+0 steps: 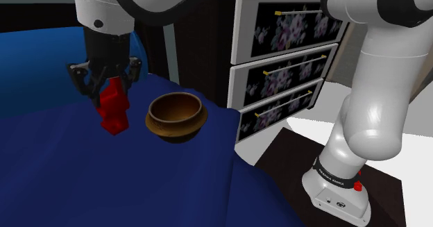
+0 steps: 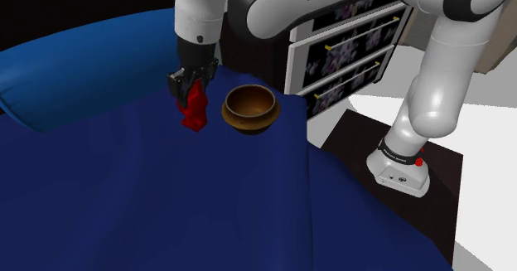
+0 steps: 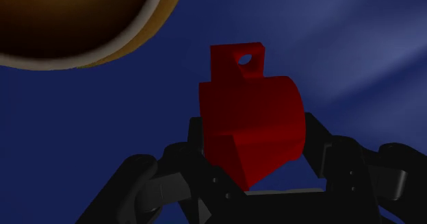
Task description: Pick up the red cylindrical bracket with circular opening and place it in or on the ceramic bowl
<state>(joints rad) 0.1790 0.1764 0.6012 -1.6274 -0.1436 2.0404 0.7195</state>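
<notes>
- Gripper (image 1: 111,92): upper left of the shoulder view, fingers clamped on the red bracket (image 1: 114,113).
- Red bracket: left of centre, low over the blue cover (image 1: 104,184); cannot tell whether it touches the cover.
- Brown bowl (image 1: 175,131): centre of frame, just right of the bracket, not touching it.

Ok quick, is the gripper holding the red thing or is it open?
The gripper is closed, holding the red bracket.
</notes>
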